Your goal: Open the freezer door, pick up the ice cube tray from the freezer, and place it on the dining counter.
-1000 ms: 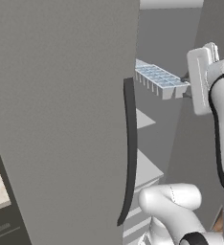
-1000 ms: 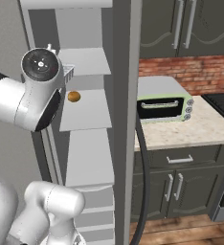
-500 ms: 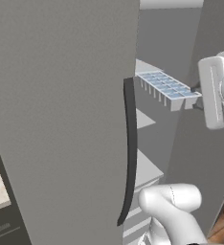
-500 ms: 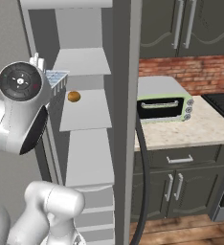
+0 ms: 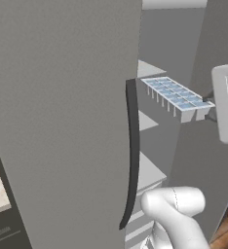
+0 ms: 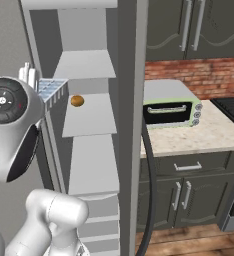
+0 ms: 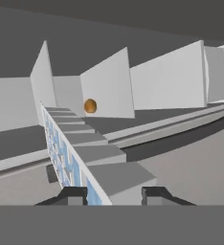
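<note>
- Freezer door (image 5: 57, 121): tall flat matte grey panel, swung open, plain surface; fills the left of the left base view.
- Door handle (image 5: 131, 155): long thin dark bar, slightly curved, runs vertically along the door's edge.
- Freezer (image 6: 86, 125): open, light grey smooth shelves (image 6: 88, 116) stacked inside, flat slabs between grey walls.
- Ice cube tray (image 5: 177, 97): pale blue-white rectangle, grid of small square cells, tapered cup bottoms showing underneath. Held in the air in front of the open freezer, roughly level, clear of the shelves and well above the lower ones.
- Same tray in the right base view (image 6: 50, 90): sticks out from behind the arm's round joint, pointing toward the shelves.
- Gripper (image 7: 115, 194): two small dark fingertips clamped on the near end of the tray, one on each side; tray runs away from the hand in the hand view (image 7: 73, 148), ridged pale cells with blue between.
- Small round orange-brown thing (image 6: 77, 101) sits on a middle shelf, smooth, ball-like; also seen in the hand view (image 7: 90, 105) beyond the tray's far end.
- Toaster oven (image 6: 171, 107): pale green boxy body, dark glass front, knobs on the right side, on a beige speckled stone countertop (image 6: 209, 135).
- Dark grey cabinets (image 6: 189, 192) below it, panelled doors with metal handles; red brick wall (image 6: 199, 77) behind.
</note>
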Motion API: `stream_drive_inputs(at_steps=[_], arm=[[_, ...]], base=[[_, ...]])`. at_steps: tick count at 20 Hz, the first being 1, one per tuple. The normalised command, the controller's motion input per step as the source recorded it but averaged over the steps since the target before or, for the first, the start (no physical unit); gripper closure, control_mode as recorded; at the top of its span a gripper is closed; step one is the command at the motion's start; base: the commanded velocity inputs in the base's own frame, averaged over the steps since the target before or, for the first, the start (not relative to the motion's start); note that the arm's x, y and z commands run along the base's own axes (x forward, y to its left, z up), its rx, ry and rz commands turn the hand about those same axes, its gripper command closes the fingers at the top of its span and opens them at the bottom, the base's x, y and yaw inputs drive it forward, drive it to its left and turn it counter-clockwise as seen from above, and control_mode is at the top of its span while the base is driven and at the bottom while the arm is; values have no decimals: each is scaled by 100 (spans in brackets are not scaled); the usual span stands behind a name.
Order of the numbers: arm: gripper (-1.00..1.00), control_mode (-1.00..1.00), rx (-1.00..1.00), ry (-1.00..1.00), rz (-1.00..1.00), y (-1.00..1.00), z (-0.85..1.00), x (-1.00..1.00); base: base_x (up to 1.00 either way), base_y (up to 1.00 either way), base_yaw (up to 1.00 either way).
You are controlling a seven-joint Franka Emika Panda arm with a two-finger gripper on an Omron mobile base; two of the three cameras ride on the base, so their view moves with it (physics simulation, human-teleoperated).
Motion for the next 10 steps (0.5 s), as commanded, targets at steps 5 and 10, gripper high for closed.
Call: stream_drive_inputs(at_steps=[5,10], arm=[[100,100,0,0,0,0,0,-6],[100,100,0,0,0,0,0,0]], base=[[-37,0,0],[-66,0,0]])
